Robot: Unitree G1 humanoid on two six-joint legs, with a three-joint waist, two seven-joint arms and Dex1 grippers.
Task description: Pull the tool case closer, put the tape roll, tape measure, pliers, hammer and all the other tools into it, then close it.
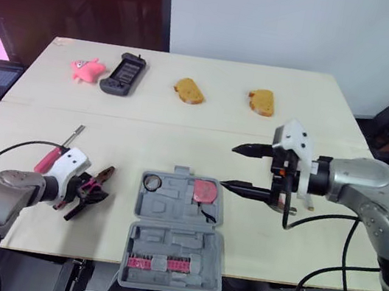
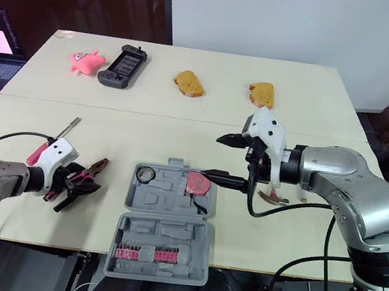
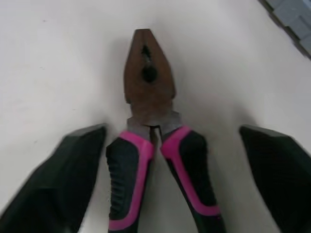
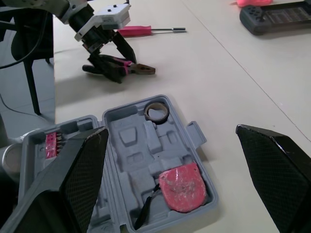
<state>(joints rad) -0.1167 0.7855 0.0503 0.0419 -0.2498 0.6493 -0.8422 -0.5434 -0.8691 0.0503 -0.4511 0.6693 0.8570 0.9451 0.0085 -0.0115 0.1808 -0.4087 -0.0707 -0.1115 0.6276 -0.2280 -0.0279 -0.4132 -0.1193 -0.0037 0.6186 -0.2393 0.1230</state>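
Two black fingers of the left end effector stand apart, straddling the pliers, which lie flat on the table at the lower left of the head view. Close squarely on the pink-and-black handles, not the nose, so the pliers lift level toward the open tool case at lower centre. The right end effector, also spread, hovers just right of the case — steer clear of it.
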